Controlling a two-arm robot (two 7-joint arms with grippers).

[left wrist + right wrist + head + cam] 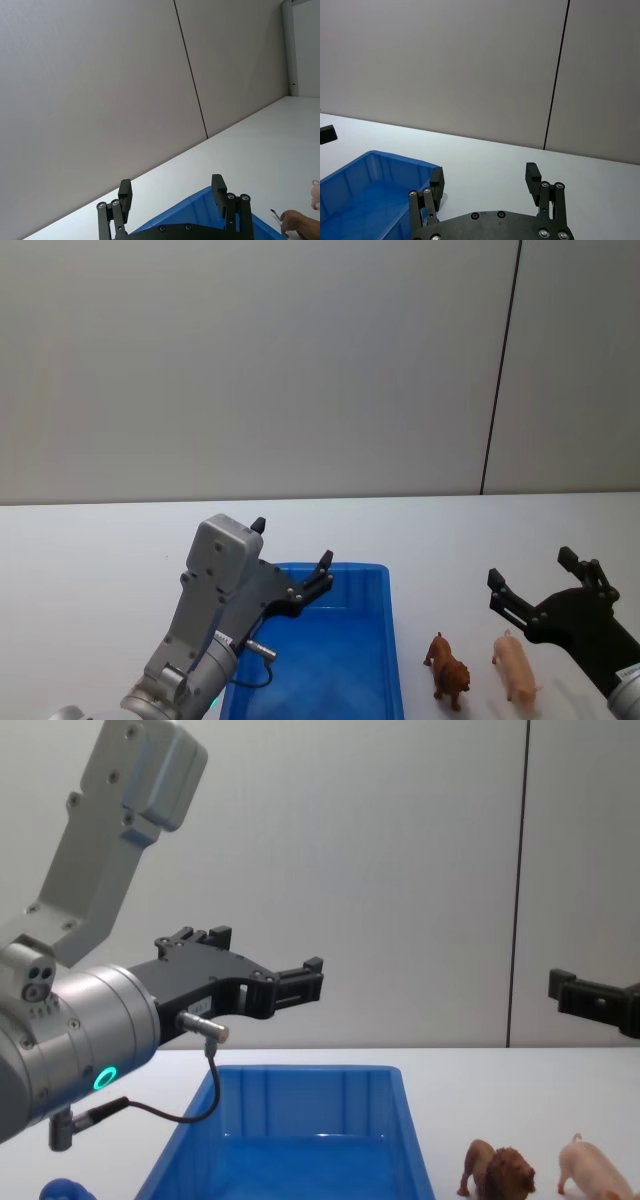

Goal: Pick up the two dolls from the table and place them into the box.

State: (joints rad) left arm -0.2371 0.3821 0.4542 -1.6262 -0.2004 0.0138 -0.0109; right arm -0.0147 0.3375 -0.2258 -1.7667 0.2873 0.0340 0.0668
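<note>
My left arm [195, 625] reaches forward and up from the lower left. It carries the left end effector [292, 543] in the air, black fingers [324, 563] spread wide apart. My right end effector [531, 566] hovers at the right side, tilted, its fingers likewise parted.

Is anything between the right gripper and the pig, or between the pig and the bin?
Nothing visible lies between the open right gripper and the pale pink plastic pig. The brown plastic lion stands between the pig and the bright blue plastic bin.
</note>
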